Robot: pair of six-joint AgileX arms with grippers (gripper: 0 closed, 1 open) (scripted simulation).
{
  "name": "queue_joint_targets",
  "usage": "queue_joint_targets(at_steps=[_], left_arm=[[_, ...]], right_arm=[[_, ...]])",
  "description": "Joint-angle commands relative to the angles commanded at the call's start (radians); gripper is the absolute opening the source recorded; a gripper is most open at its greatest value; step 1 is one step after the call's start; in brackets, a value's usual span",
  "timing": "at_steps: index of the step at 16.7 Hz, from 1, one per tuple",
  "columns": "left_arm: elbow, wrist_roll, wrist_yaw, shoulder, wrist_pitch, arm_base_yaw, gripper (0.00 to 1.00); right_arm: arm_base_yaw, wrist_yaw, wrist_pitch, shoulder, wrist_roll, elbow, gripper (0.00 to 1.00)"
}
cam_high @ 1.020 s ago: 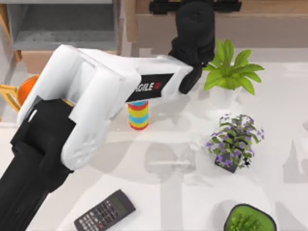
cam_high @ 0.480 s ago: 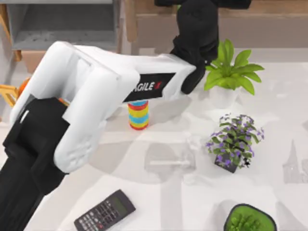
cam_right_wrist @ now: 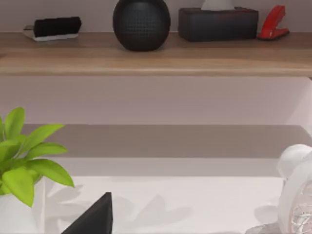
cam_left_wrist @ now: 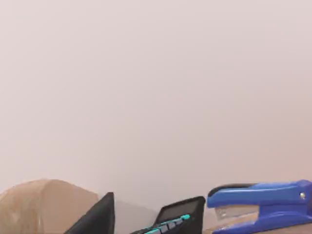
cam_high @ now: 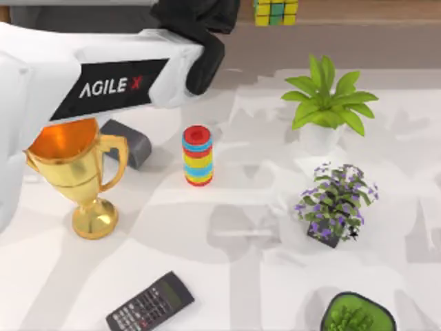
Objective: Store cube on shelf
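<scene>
Yellow and green tiles mark the cube (cam_high: 275, 10), which sits on the shelf (cam_high: 372, 9) at the far edge of the bench, its upper part cut off by the top view's border. The shelf is a light-brown wooden ledge with a grey-brown panel below it. Left arm (cam_high: 103, 83): white casing lettered AGILE X, reaching across the far left of the bench towards the shelf; its black wrist section ends left of the cube, apart from it, and the pincer itself is cut off, so whether it is open or closed cannot be told. Gold trophy (cam_high: 79, 172) with an orange-lit bowl, near the left edge, its rim partly hidden under the arm. Dark grey block (cam_high: 131, 141), just beside the trophy's handle, partly covered by it. Ring stack (cam_high: 198, 156), red, yellow and blue, upright near the bench's middle. Green leafy plant (cam_high: 327, 103) in a white pot, towards the far right. Purple-flowered plant (cam_high: 335, 200), nearer than the green one. Calculator (cam_high: 150, 303), at the near edge, lying askew. Green-rimmed item (cam_high: 357, 314), near right corner, cut off. Left wrist view: blue stapler (cam_left_wrist: 261, 204), mostly blank wall. Right wrist view: a wooden ledge carrying a black sphere (cam_right_wrist: 141, 23) and a red stapler (cam_right_wrist: 273, 22).
</scene>
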Motion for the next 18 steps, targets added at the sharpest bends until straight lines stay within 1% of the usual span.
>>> queue_joint_targets(at_steps=[2,4,9,12,14,16,18], left_arm=[[-0.107,0.116,0.113,-0.103,0.072,0.113,1.00],[-0.222,0.238,0.230,-0.193,0.139,0.256,1.00],[-0.531,0.539,0.512,-0.333,0.273,0.685,1.00],[-0.717,0.702,0.664,-0.350,0.325,0.940,1.00],[-0.832,0.798,0.755,-0.335,0.344,1.084,1.00],[-0.935,0.882,0.836,-0.302,0.351,1.198,1.00],[-1.020,0.953,0.906,-0.255,0.349,1.278,1.00]], right_arm=[[0.000,0.000,0.000,0.000,0.000,0.000,1.00],[0.000,0.000,0.000,0.000,0.000,0.000,1.00],[0.000,0.000,0.000,0.000,0.000,0.000,1.00],[0.000,0.000,0.000,0.000,0.000,0.000,1.00],[0.000,0.000,0.000,0.000,0.000,0.000,1.00],[0.000,0.000,0.000,0.000,0.000,0.000,1.00],[0.000,0.000,0.000,0.000,0.000,0.000,1.00]])
